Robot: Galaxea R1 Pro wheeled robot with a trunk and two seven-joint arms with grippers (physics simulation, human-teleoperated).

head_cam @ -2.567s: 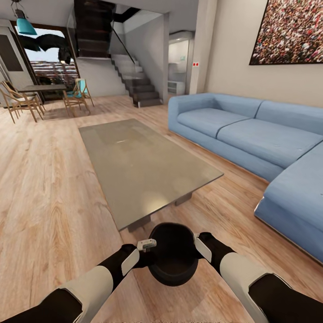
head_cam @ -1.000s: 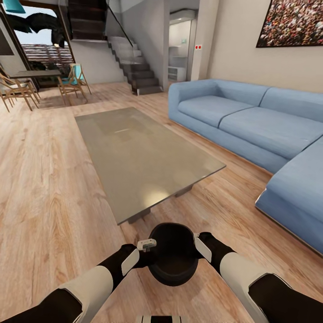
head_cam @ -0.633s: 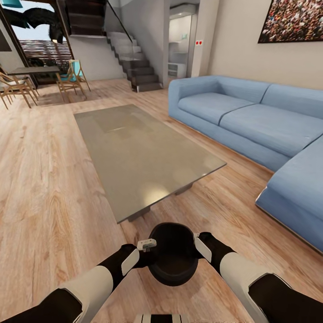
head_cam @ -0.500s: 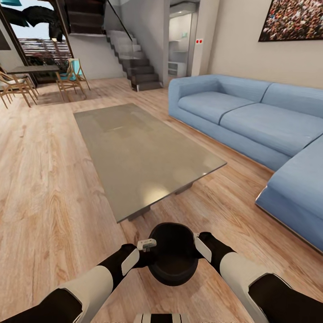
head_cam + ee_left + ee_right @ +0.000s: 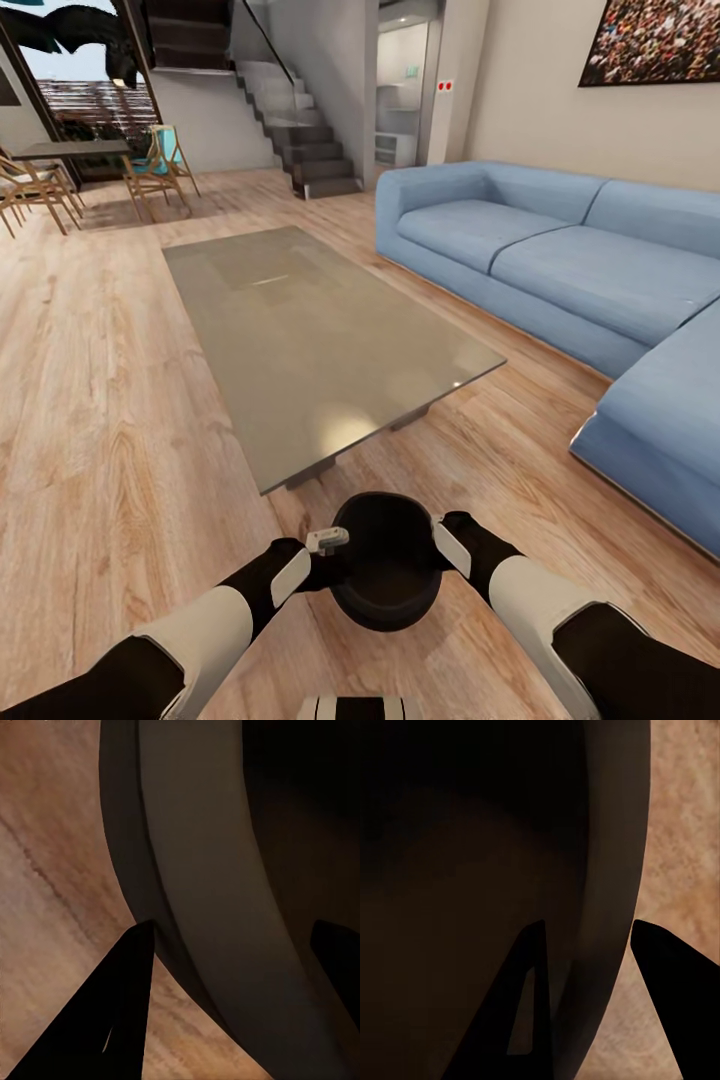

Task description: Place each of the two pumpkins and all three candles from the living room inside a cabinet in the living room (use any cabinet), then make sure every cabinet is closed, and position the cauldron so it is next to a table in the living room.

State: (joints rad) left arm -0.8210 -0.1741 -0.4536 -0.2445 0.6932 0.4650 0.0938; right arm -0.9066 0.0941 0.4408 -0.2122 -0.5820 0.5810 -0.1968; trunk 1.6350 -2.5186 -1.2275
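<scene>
Cauldron (image 5: 387,572): glossy black, round-bodied, open mouth up, held above the wood floor (image 5: 110,420) just short of the table's near end. Left gripper (image 5: 229,967) and right gripper (image 5: 585,945): each clamped across the rim from opposite sides, one finger inside, one outside. Table (image 5: 310,340): long, grey, bare top. Blue sofa (image 5: 560,270): beyond the table's right edge.

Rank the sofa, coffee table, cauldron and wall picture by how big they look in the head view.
1. Blue sofa, cropped at the right edge.
2. Grey coffee table.
3. Cauldron and wall picture: too alike to rank; the cauldron is nearest the camera, the picture is far and cropped.
</scene>
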